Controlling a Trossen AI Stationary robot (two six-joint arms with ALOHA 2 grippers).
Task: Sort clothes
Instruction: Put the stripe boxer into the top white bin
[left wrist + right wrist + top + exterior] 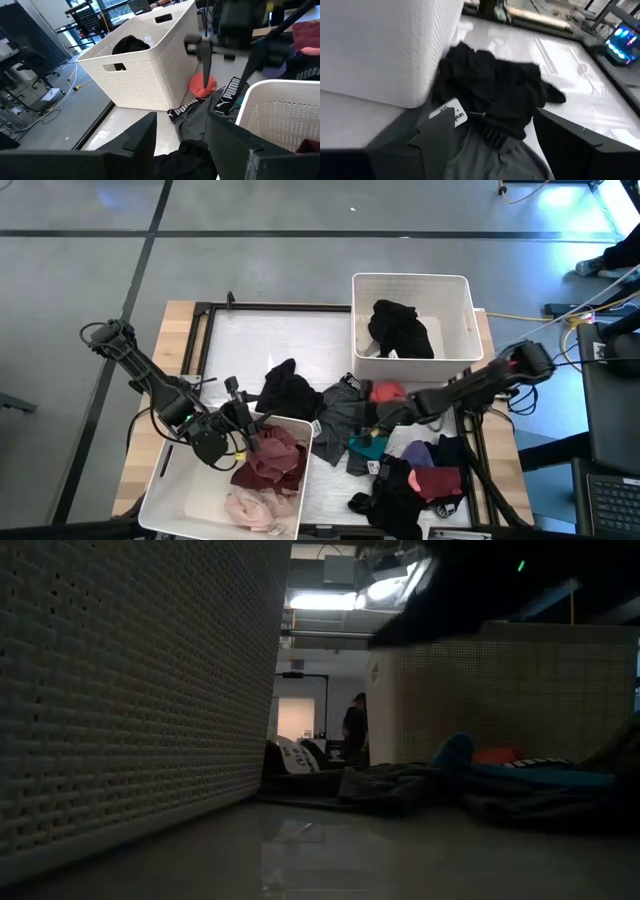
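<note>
The left claw (243, 423) hangs with its fingers spread and nothing between them, over the upper edge of the near white bin (175, 480), just beside a black garment (288, 390) lying on the bench (250, 340). That bin holds a maroon garment (272, 460) with a pink garment (258, 508) below it.

The right claw (388, 414) is likewise spread wide and empty, low over the loose pile in the middle of the bench. It sits above a grey garment (335, 420), with a red piece (388, 391) and a teal piece (367, 446) close by. From its wrist, the black garment lies ahead of the fingers against the near bin's wall.

More clothes, black, purple (420, 452) and maroon, lie heaped toward the bench's right front edge. The far white bin (455, 305) holds a black garment (402, 328).
</note>
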